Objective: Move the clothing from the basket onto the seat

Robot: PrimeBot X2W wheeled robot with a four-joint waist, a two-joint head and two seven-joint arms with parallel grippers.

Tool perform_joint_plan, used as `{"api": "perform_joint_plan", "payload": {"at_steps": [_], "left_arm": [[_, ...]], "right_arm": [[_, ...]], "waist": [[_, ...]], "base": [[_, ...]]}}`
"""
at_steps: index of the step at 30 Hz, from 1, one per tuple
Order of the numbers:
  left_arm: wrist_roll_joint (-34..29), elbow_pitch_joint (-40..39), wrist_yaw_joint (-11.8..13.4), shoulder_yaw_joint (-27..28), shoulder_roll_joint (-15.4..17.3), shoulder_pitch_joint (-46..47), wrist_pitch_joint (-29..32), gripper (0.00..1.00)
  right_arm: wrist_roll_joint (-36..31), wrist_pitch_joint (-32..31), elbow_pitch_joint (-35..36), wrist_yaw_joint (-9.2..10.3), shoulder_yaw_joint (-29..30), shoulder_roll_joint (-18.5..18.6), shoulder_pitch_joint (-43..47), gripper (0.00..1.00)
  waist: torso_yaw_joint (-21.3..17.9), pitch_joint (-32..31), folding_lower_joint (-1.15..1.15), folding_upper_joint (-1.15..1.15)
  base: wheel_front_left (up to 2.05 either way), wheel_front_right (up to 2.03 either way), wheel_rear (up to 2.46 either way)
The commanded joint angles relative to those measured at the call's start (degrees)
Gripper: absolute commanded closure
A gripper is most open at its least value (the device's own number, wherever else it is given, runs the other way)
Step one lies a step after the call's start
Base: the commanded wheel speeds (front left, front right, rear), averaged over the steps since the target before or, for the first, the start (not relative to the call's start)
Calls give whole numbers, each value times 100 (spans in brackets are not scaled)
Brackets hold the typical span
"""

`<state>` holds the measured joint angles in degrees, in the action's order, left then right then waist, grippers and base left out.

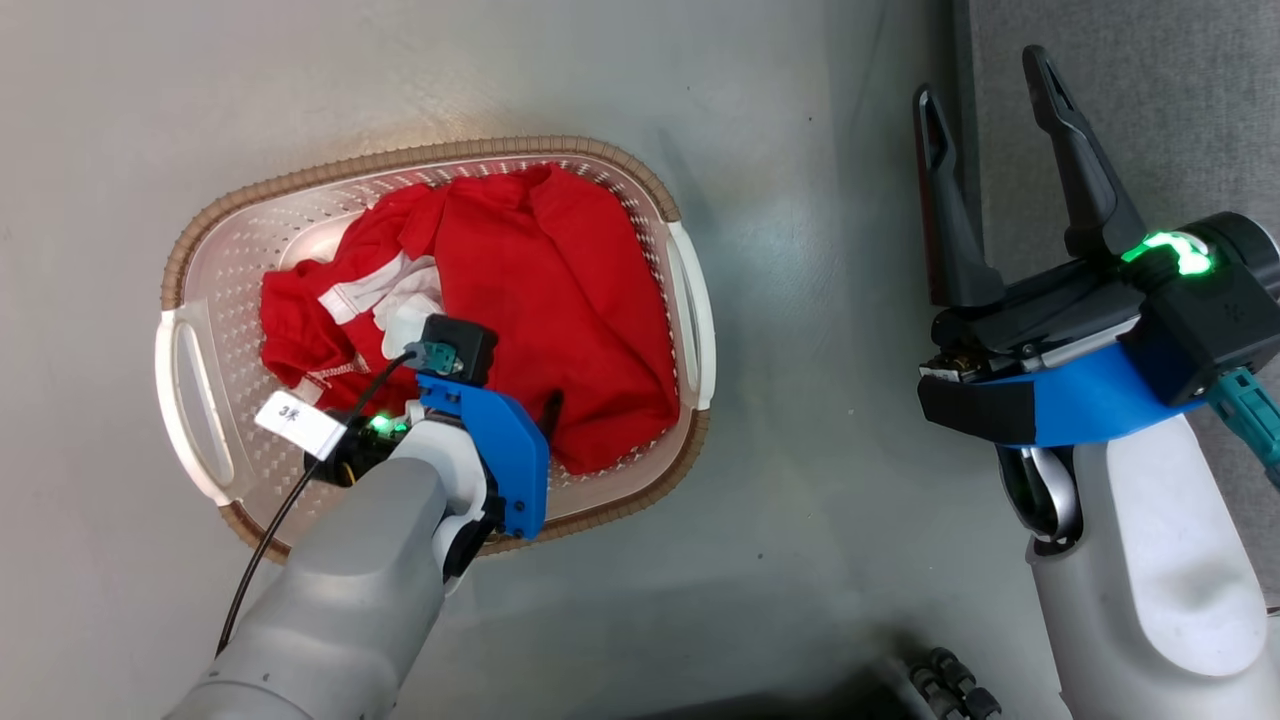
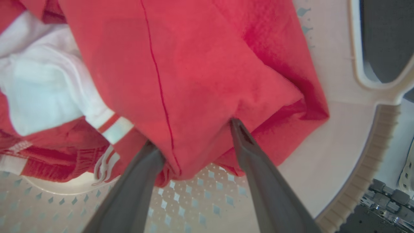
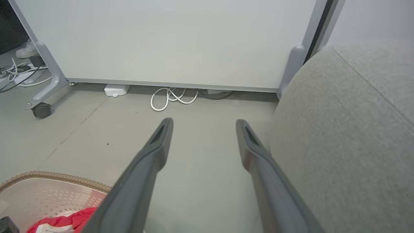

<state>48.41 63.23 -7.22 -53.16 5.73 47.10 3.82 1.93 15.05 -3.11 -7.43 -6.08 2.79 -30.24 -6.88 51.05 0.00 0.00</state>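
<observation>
my released left tool (image 2: 194, 142) is straddling a fold of the red garment (image 2: 194, 71) in the laundry basket (image 2: 339, 155) for pinching; my right tool (image 3: 203, 122) is hanging released.

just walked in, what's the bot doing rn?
The left gripper is down in the cream-white perforated plastic basket with the brown rim. Its fingers are open and set either side of a fold of the bright red fabric clothing, not closed on it. The right gripper hangs open above the floor beside the grey upholstered seat, holding nothing. All visible clothing lies in the basket.
</observation>
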Motion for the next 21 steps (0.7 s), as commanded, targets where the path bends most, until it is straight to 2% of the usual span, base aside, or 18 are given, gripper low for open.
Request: {"api": "perform_joint_plan", "payload": {"at_steps": [1, 4, 5, 7, 8, 15, 21], "left_arm": [[41, 56, -38, -60, 20, 133, -61, 0], [171, 49, -38, -263, -41, 170, 16, 0], [205, 41, -38, -334, -36, 193, 31, 13], [235, 45, -38, -471, 2, 262, -61, 75], [268, 42, -38, -545, 4, 269, -89, 100], [596, -60, -38, -939, 37, 293, -294, 100], [870, -168, -38, -1205, 50, 255, -723, 100]], "right_arm": [[-1, 20, 14, -11, 14, 18, -65, 0], [5, 20, 15, -11, 9, 18, -79, 0], [10, 20, 7, -11, 5, 18, -90, 0], [7, 20, 2, -11, -14, 18, -105, 0], [8, 20, 6, -11, -18, 18, -110, 0], [-16, 20, -50, -11, -37, 35, -108, 0], [14, 20, -125, -11, -73, 85, -73, 0]], "waist": [[8, 28, 0, 0], [15, 58, 0, 0], [19, 61, 0, 0], [28, 65, 0, 0], [35, 62, 0, 0], [152, -89, 0, 0], [289, -430, 0, 0]], "base": [[0, 0, 0], [0, 0, 0], [0, 0, 0], [0, 0, 0], [0, 0, 0], [0, 0, 0], [0, 0, 0]]}}
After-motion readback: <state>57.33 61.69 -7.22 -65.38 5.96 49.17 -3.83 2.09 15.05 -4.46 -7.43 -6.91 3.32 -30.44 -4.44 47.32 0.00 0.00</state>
